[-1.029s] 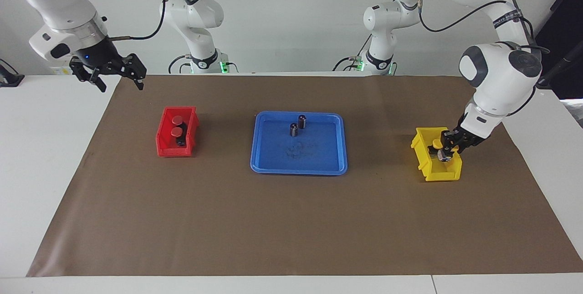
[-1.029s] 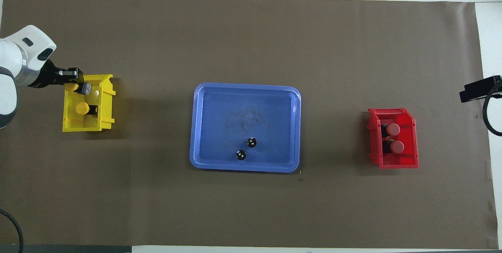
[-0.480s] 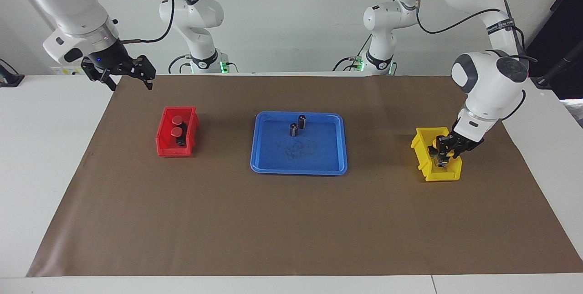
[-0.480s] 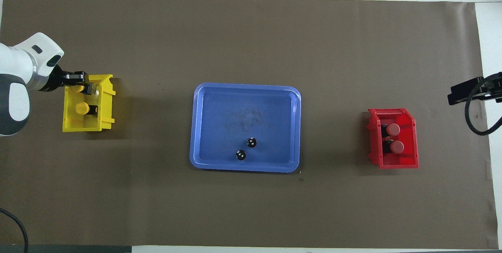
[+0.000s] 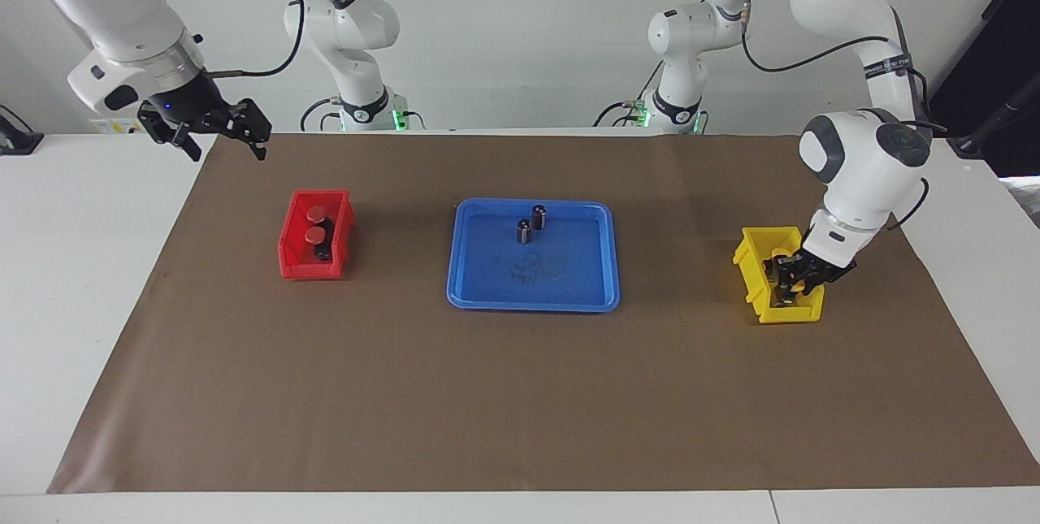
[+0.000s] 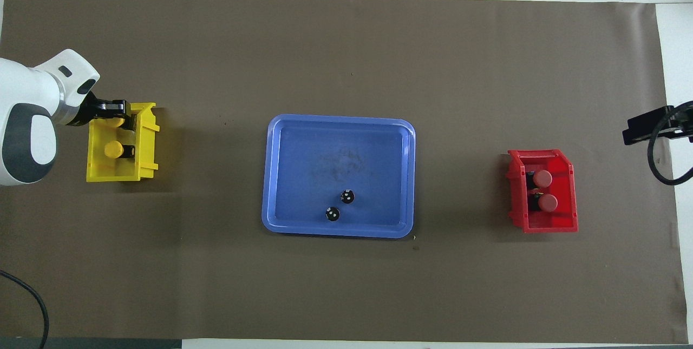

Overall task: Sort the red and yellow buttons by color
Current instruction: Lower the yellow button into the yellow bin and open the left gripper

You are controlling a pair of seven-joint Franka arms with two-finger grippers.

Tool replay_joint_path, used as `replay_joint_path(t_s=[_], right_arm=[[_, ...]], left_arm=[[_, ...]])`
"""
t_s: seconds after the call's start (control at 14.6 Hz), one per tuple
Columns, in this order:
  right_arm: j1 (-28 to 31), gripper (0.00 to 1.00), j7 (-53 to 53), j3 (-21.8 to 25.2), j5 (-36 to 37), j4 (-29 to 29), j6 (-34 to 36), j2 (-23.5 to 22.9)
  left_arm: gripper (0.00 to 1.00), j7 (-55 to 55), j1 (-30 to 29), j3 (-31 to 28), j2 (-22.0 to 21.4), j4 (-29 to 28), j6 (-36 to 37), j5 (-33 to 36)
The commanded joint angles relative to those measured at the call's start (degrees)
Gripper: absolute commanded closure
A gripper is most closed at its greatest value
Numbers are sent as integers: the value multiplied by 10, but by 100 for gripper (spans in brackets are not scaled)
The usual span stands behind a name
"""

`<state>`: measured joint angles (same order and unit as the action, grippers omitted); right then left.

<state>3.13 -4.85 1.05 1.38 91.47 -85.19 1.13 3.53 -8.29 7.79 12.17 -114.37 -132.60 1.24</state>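
**One yellow button left, and it is going into the bin**

Four buttons in all, and three lie sorted: two red buttons [image 5: 316, 225] sit in the red bin [image 5: 292, 260] toward the right arm's end of the surface, and one yellow button [image 6: 113, 149] lies in the yellow bin [image 6: 146, 168] toward the left arm's end. The fourth, the held yellow button [image 6: 115, 121], is pinched in the fingers of the left gripper [image 5: 790, 284], which is now down inside the bin's walls in the facing view. A second ago that gripper stood higher, with the cap showing clear above the rim; half a second ago it was already dipping; now the cap is all but hidden by the fingers. In the overhead view the held button sits at twelve o'clock from the one lying in the bin, just beside it. My read: only the release is left, and then the sort is done.

Up at ten o'clock of the facing view, the right gripper [image 5: 218, 136] hangs over the brown mat's corner, fingers spread and empty; over the last second it has drifted a little toward the mat.

The blue tray [image 5: 597, 296] at the middle carries two dark cylinders [image 5: 531, 224], unmoved throughout.
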Motion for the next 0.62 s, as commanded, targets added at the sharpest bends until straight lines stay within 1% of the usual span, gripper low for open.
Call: replay_joint_path(t_s=[0.0,0.07,0.14,0.21,0.27,0.34,0.48,0.55], right_arm=[[-1,0,5,2,0,-1,6,3],[-2,0,5,1,-1,-1,2,2],[-2,0,5,1,-1,-2,2,2],[-3,0,6,1,-1,-1,1,2],[-3,0,7,0,-1,0,1,2],[-3,0,7,0,-1,0,1,2],[-3,0,6,0,-1,-1,2,2],[-3,0,6,0,-1,-1,2,2]], left_arm=[[99,25,-13,1,-11,-20,-14,-11],[98,27,-13,1,-13,-28,-17,-11],[91,27,-13,1,-13,-29,-20,-11],[68,26,-13,1,-13,-28,-21,-11],[51,25,-13,1,-13,-27,-23,-11],[41,23,-13,2,-12,-24,-22,-11],[30,20,-9,3,-10,-18,-16,-12],[30,19,-6,4,-10,-12,-7,-12]])
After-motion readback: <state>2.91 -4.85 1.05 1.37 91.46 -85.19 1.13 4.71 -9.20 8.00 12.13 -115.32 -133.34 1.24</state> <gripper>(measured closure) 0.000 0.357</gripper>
